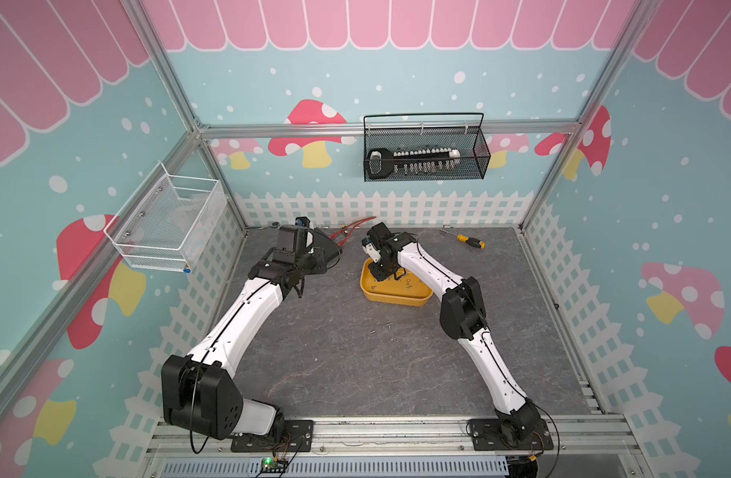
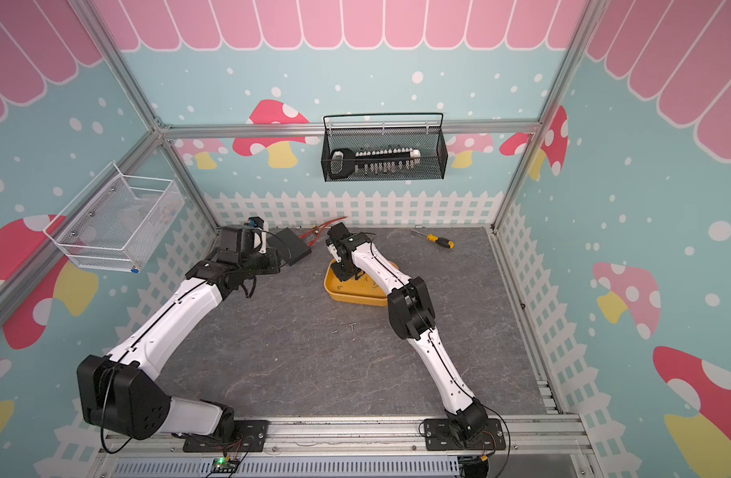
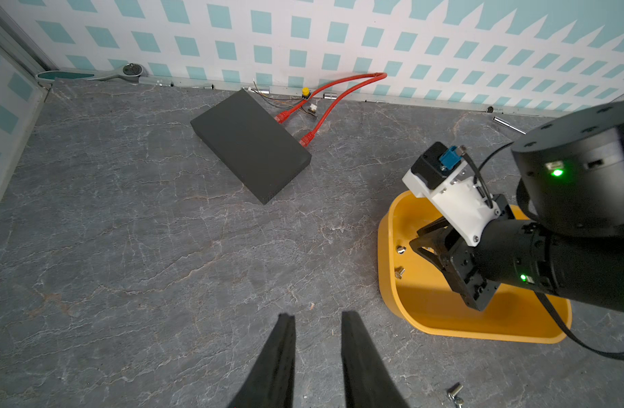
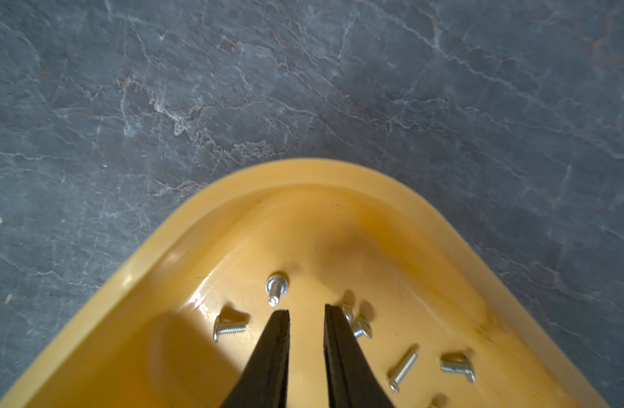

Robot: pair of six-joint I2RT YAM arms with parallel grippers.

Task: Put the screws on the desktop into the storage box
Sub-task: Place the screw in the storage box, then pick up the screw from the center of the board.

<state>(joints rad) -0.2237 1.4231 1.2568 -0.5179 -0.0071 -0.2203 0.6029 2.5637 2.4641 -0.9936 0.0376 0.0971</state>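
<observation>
We are seeing the storage box, a shallow yellow-orange tub with rounded corners and a low rim, sitting on the desktop toward the back middle. Screws are lying scattered on its floor: tiny, silver, short-threaded, with small heads. At least five are showing in the right wrist view, and one looks to be standing on its head. Two loose screws are lying on the grey marbled surface near the box's front wall, not touching it.

The right gripper is hanging inside the box over a rounded corner. Its fingers are parted by a narrow gap with nothing between them, and one screw is sitting just beside the outside of one finger. The left gripper is hovering over bare desktop on the box's left side, fingers parted too and holding nothing.

For room, the front half of the desktop is lying open between the two arms. A black block and a red cable are sitting by the back wall, apart from the box. A screwdriver is lying at the back right.
</observation>
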